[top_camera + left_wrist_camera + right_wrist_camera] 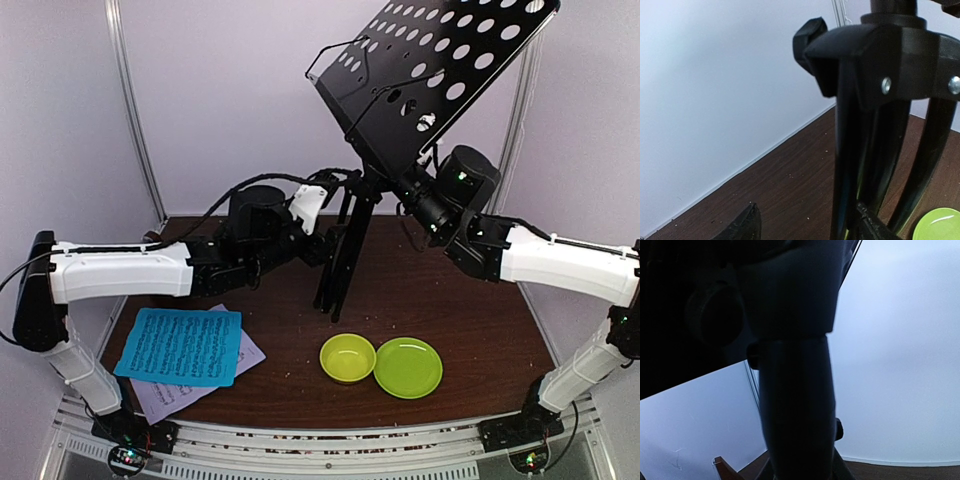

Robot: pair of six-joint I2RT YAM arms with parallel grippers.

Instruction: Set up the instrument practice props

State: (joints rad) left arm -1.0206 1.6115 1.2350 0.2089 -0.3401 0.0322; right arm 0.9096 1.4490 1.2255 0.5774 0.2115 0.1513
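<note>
From above, the stand stood at the centre of the table, legs folded, its desk tilted into the upper right. The left gripper was at the legs and the right gripper at the neck under the desk. At lower left the blue sheet lay on the lilac sheet; a bowl and plate sat lower centre. The left wrist view showed its fingers spread apart, the left one clear of the stand's legs. The right wrist view was filled by the stand's post; that gripper was most likely closed on it.
</note>
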